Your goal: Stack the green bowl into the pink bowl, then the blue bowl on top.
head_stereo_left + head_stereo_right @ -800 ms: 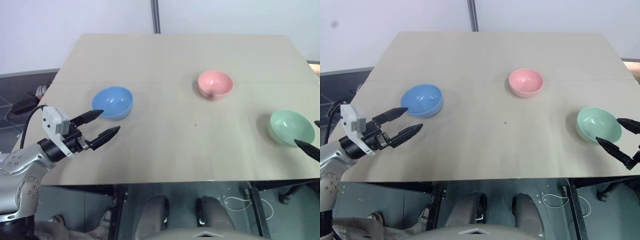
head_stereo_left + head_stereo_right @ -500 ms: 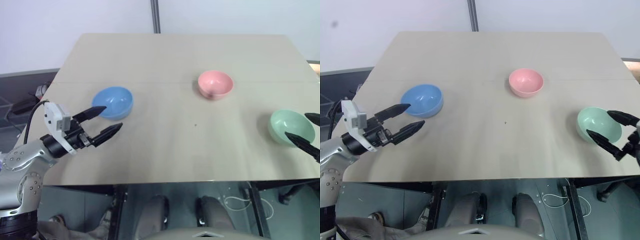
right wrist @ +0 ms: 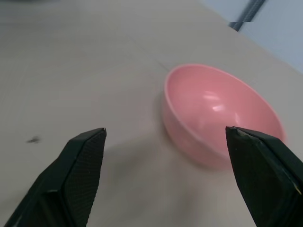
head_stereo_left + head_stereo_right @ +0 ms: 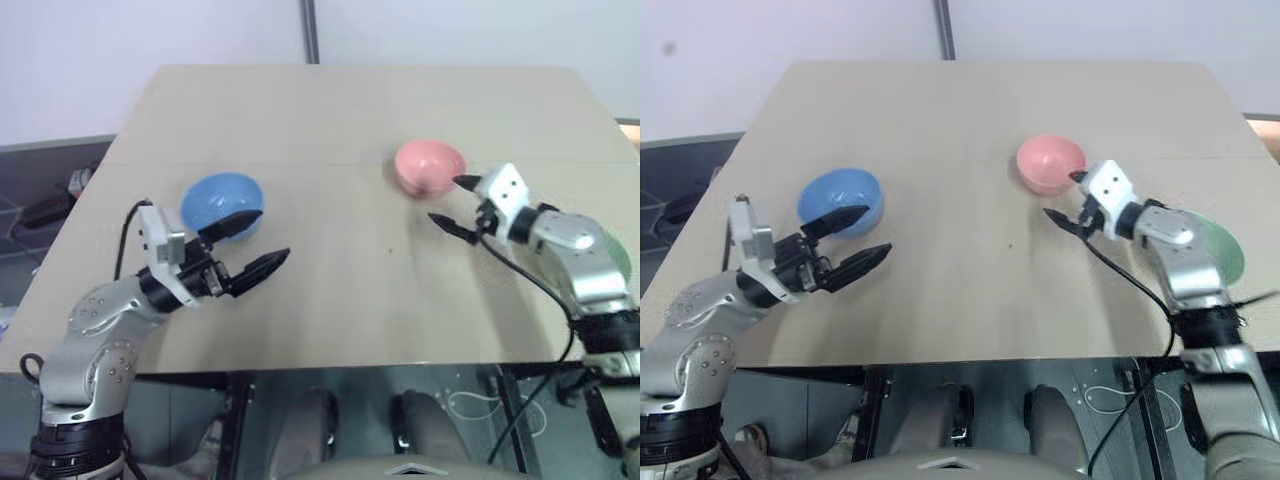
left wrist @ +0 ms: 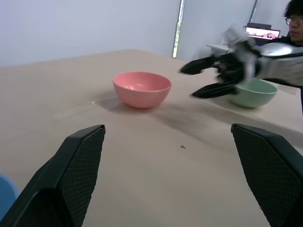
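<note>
The pink bowl (image 4: 428, 167) stands upright right of the table's centre. My right gripper (image 4: 443, 198) hovers open and empty just in front of it, fingers pointing left. Behind my right forearm lies the green bowl (image 4: 1227, 250), mostly hidden near the right edge; the left wrist view shows this same green bowl (image 5: 253, 93) upright. The blue bowl (image 4: 222, 205) sits on the left. My left gripper (image 4: 274, 233) is open and empty just right of it, its upper finger crossing the bowl's front rim. In the right wrist view the pink bowl (image 3: 220, 118) lies between the open fingers (image 3: 75, 175).
The beige table (image 4: 330, 110) has bare room at the back and in the middle. A small dark speck (image 4: 391, 250) marks its centre. A person (image 5: 296, 19) sits beyond the far right side. Cables (image 4: 60, 200) lie off the left edge.
My right arm has swung left from the green bowl to the front of the pink bowl. My left gripper has moved right, past the blue bowl's front.
</note>
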Controlling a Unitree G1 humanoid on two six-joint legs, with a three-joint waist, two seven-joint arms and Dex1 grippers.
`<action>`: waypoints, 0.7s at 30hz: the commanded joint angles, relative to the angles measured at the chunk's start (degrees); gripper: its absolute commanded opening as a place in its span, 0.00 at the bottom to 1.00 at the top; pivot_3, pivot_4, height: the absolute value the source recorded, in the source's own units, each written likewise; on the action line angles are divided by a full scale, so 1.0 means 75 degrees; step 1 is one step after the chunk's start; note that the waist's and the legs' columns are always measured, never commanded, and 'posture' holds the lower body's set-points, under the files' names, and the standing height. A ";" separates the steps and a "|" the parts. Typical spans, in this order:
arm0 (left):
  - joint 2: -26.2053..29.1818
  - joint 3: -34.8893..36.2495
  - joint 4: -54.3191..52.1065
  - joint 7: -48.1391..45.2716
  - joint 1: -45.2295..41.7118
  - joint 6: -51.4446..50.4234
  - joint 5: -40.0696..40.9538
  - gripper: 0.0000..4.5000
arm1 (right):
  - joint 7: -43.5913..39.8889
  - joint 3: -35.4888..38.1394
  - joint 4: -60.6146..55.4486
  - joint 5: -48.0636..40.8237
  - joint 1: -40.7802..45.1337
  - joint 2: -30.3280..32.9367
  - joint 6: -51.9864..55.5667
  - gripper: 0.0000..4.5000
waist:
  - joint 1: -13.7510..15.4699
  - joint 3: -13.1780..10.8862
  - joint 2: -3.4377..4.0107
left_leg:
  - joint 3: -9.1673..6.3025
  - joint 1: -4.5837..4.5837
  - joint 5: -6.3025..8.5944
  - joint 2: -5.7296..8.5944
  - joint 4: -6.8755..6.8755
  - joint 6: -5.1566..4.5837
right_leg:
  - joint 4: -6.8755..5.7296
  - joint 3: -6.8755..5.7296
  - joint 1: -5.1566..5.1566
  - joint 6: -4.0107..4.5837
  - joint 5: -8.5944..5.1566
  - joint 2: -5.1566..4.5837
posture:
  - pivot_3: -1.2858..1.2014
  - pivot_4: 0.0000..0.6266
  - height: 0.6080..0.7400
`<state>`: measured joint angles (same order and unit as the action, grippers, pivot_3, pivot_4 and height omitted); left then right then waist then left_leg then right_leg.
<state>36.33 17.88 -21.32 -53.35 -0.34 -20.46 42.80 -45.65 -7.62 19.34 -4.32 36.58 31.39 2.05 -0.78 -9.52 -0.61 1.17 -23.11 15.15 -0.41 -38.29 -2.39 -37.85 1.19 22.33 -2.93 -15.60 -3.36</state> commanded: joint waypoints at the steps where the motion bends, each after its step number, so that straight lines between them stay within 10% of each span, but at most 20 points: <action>1: -0.0051 0.0132 -0.0692 0.0220 0.0206 0.0044 0.0118 1.00 | 0.0139 -0.0375 0.1931 0.0813 0.0911 -0.0163 -0.1268 0.97 | 0.0011 0.0001 -0.0001 | -0.0002 -0.0017 -0.0001 0.0007 0.0000 0.0000 | 0.0000 -0.0003 0.0011 0.0000 0.0000 -0.0006 | 0.52 0.24 1.00; 11: -0.0150 0.0397 -0.1445 0.0805 0.0866 0.0057 0.0284 1.00 | 0.0396 -0.0775 0.4754 0.1852 0.2348 -0.0448 -0.3279 0.06 | -0.0052 0.0000 0.0001 | 0.0001 -0.0089 -0.0004 0.0011 -0.0016 0.0004 | -0.0019 -0.0024 0.0092 -0.0004 0.0002 -0.0008 | 0.52 0.24 1.00; 17: -0.0185 0.0367 -0.1490 0.0957 0.0980 0.0099 0.0242 1.00 | -0.0019 -0.0665 0.3504 0.1745 0.2073 -0.0297 -0.3405 0.01 | -0.0046 -0.0001 0.0003 | -0.0001 -0.0083 -0.0009 0.0005 -0.0016 0.0012 | -0.0036 -0.0022 0.0094 -0.0002 0.0003 0.0001 | 0.52 0.24 1.00; 21: -0.0191 0.0252 -0.1408 0.1012 0.0809 0.0083 0.0207 1.00 | -0.1387 -0.0667 -0.0589 0.0744 0.0394 0.0163 -0.0937 0.01 | 0.0027 0.0001 0.0002 | -0.0025 -0.0099 -0.0008 0.0002 -0.0015 0.0012 | -0.0026 -0.0020 0.0092 -0.0002 0.0003 -0.0005 | 0.52 0.24 1.00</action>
<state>34.75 19.46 -30.28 -45.99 6.55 -20.59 43.96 -52.62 -13.02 27.50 4.46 42.53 30.84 -12.77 -0.58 -9.51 -0.59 0.95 -23.85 15.09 -0.39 -38.40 -2.30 -38.04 1.03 23.03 -2.95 -15.58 -3.42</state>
